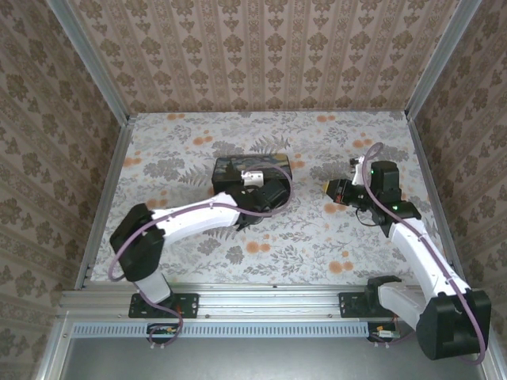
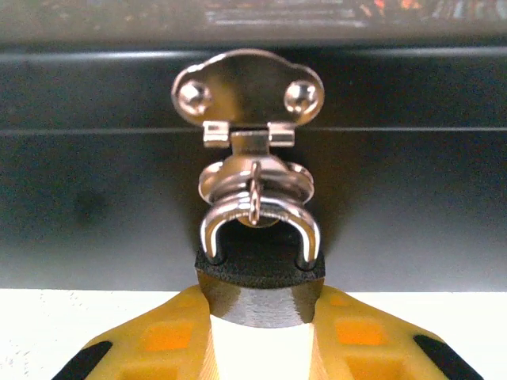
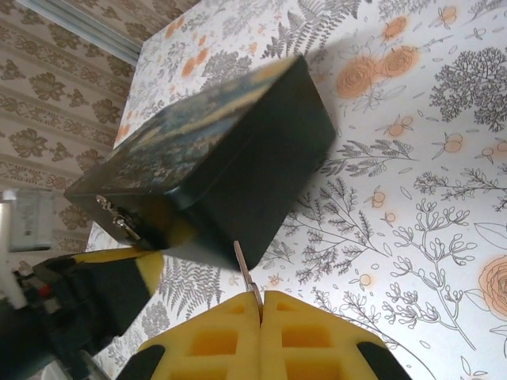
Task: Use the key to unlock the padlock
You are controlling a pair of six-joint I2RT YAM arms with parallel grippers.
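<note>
Left hand [image 2: 261,289], yellow fingers [image 2: 166,336] narrowed, clamps the smooth dark body of the padlock [image 2: 260,310] at lower centre; its curved chrome shackle [image 2: 309,229] hangs through the shiny hasp [image 2: 247,99] on the black box [image 2: 95,198]. My right hand [image 3: 260,309] is pressed closed on the thin flat key [image 3: 244,267], low in its frame above the floral worktop [image 3: 412,237].

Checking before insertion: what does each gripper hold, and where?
Left gripper grips the padlock by its body; right gripper pinches the key at its head end, blade sticking out.

Left fingers [image 2: 158,336] clamped on padlock [image 2: 257,297]; right fingers [image 3: 210,340] pinched on key [image 3: 244,273].
</note>
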